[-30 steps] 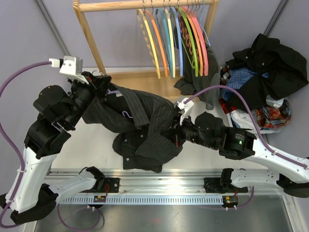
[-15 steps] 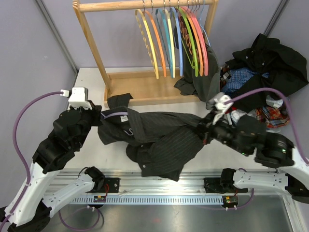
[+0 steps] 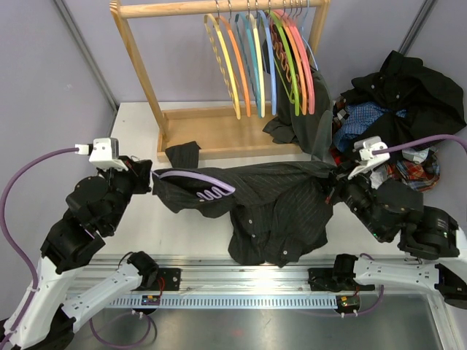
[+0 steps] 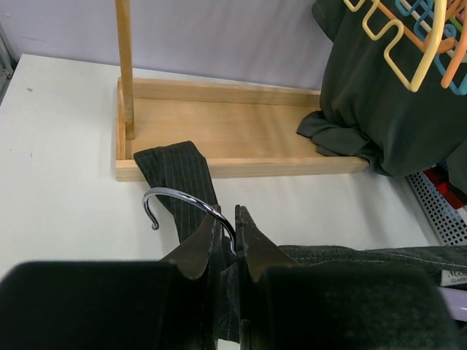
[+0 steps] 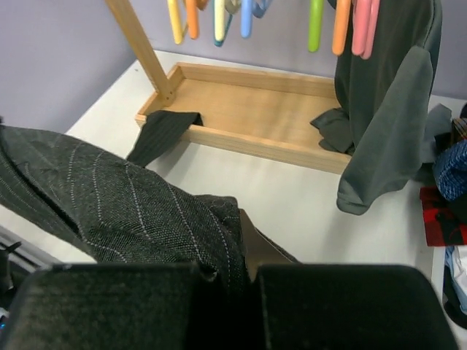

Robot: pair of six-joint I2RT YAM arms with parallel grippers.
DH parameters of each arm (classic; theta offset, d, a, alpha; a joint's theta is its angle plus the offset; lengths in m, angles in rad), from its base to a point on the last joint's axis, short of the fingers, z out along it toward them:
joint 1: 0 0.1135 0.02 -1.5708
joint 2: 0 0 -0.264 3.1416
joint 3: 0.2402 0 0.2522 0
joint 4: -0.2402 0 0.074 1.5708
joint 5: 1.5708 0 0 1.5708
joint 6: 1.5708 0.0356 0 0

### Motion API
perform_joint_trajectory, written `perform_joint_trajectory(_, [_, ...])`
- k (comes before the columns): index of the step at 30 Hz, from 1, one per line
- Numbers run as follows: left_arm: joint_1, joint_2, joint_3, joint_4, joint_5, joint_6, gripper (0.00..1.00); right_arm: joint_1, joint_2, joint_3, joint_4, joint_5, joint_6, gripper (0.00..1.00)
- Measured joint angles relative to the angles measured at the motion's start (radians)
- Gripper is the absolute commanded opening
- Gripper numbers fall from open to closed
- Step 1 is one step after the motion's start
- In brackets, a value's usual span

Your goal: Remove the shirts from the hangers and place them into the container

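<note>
A charcoal pinstriped shirt [image 3: 277,200] is stretched across the table between my two grippers. A purple hanger [image 3: 198,182] sticks partly out of its left end. My left gripper [image 3: 144,182] [image 4: 235,222] is shut on that hanger's metal hook [image 4: 179,195], with some pinstriped cloth at the fingers too. My right gripper [image 3: 337,187] [image 5: 244,244] is shut on the shirt's [image 5: 139,200] right end. The container [image 4: 438,208] shows only as a perforated pale wall; from above a heap with a black shirt [image 3: 412,98] and a blue checked shirt [image 3: 365,117] hides it.
A wooden rail frame [image 3: 211,135] stands at the back with several coloured hangers [image 3: 255,62] on it. A dark grey garment [image 3: 310,120] hangs from its right end down to the base. One pinstriped sleeve [image 4: 175,171] lies against the frame's base.
Both grippers have moved apart, the right one far to the right, pulling the bunched shirt out flat. The purple hanger has come partly out at the left end.
</note>
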Motion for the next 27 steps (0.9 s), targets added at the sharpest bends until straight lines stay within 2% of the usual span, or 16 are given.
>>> perform_joint_trajectory(5, [0.013,0.003,0.044,-0.059,0.034,-0.031,0.00,-0.001,0.079,-0.051,0.008,0.045,0.069,0.00])
perform_joint_trajectory(9, [0.026,0.013,0.072,-0.041,0.185,-0.108,0.00,-0.004,0.214,-0.149,0.083,0.019,0.130,0.00])
perform_joint_trajectory(13, [0.027,0.029,0.036,0.121,0.406,-0.255,0.00,-0.006,0.426,-0.231,0.183,-0.085,0.177,0.00])
perform_joint_trajectory(16, [0.027,0.030,-0.018,0.247,0.504,-0.352,0.00,-0.006,0.562,-0.262,0.233,-0.162,0.202,0.00])
perform_joint_trajectory(19, [0.027,0.042,-0.032,0.301,0.553,-0.409,0.00,-0.006,0.644,-0.262,0.275,-0.208,0.217,0.00])
perform_joint_trajectory(20, [0.027,0.047,-0.031,0.306,0.559,-0.414,0.00,-0.006,0.656,-0.260,0.284,-0.218,0.221,0.05])
perform_joint_trajectory(22, [0.027,0.057,-0.002,0.267,0.549,-0.409,0.00,-0.006,0.665,-0.256,0.290,-0.233,0.229,0.30])
perform_joint_trajectory(23, [0.027,0.066,0.024,0.241,0.535,-0.393,0.00,-0.006,0.665,-0.251,0.290,-0.238,0.232,0.57])
perform_joint_trajectory(24, [0.027,0.075,0.055,0.208,0.513,-0.372,0.00,-0.006,0.664,-0.243,0.289,-0.241,0.235,0.69])
perform_joint_trajectory(27, [0.027,0.100,0.165,0.087,0.415,-0.299,0.00,-0.006,0.638,-0.223,0.272,-0.245,0.224,0.85])
